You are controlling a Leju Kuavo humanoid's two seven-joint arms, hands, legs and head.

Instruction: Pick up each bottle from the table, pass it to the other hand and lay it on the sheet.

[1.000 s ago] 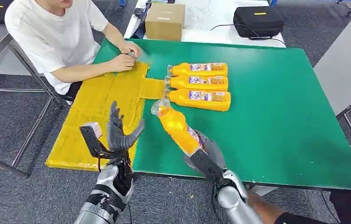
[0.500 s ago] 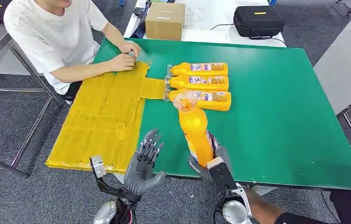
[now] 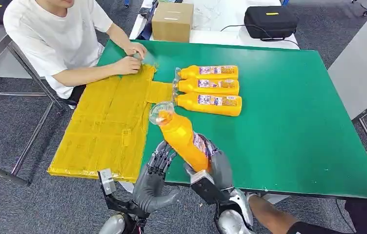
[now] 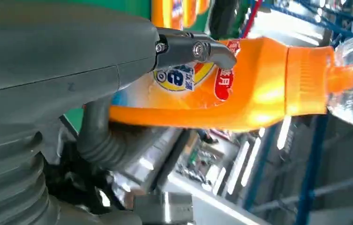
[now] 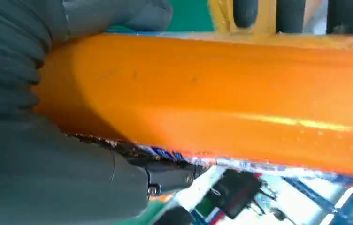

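The right hand (image 3: 211, 163) grips an orange bottle (image 3: 181, 139) low on its body, base in the palm and clear cap (image 3: 161, 112) tilted up and toward the left; held by the base like this, the upper body and neck stay free for a second grasp — the reason, I judge, for so low a grip. The left hand (image 3: 154, 178) is just beside the bottle on its left, palm turned toward it and fingers (image 3: 161, 158) spread; in the left wrist view a dark finger (image 4: 198, 49) lies across the label of the bottle (image 4: 240, 89), so it looks to be touching, though the hand has not wrapped round. In the right wrist view the bottle (image 5: 221, 108) sits deep in the right hand, the thumb (image 5: 113, 14) over one side.

The step in hand is, by my reading, the pass itself, at the near edge of the green table (image 3: 298, 126); the left hand must wrap firmly before the right lets go, or the smooth plastic could slip.

The yellow sheet (image 3: 108, 122) lies on the left — hence the pass leftward; nothing rests on its main part yet. Three more bottles (image 3: 211, 87) lie side by side at the table's middle, caps toward the sheet. A person (image 3: 59, 39) sits at the far left, hands (image 3: 132, 61) at the sheet's far corner.
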